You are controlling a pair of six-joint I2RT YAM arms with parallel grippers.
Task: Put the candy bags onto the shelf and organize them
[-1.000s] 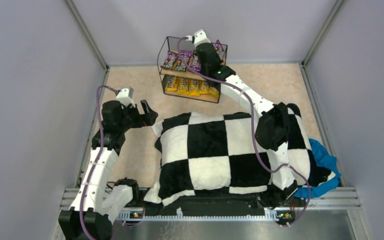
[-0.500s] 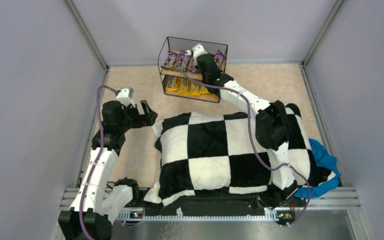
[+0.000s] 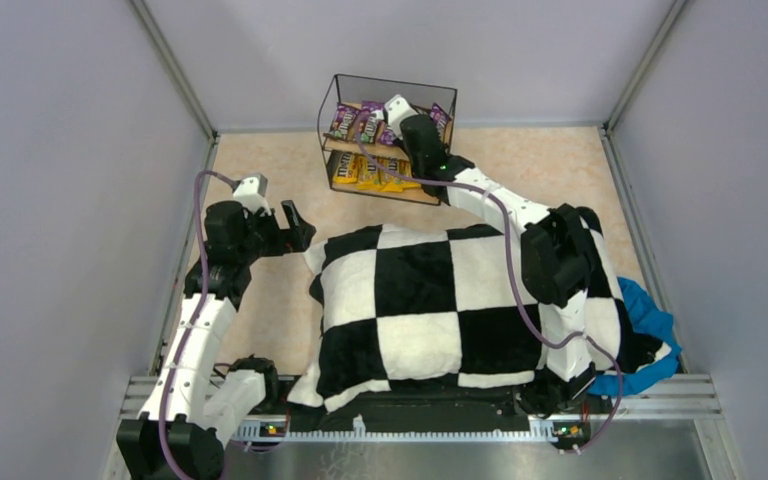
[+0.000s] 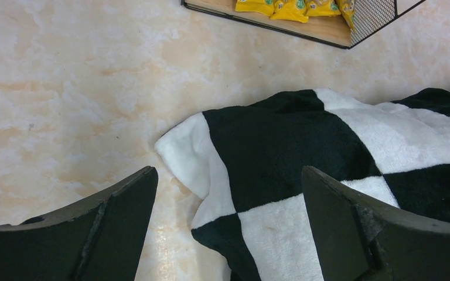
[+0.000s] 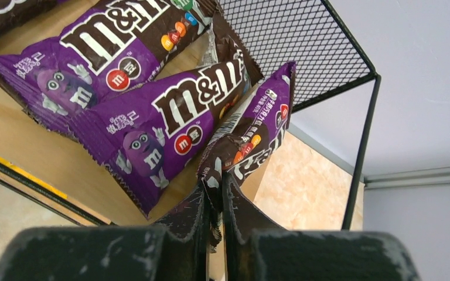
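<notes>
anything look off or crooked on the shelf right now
Yes: one purple bag stands on its edge at the mesh end of the shelf, on the upper board, pinched by the right gripper, while the bags beside it lie flat. The yellow bags below look tidy.

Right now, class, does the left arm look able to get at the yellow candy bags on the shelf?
Probably yes: the left claw is open and empty, and only table lies between it and the yellow candy bags.
</notes>
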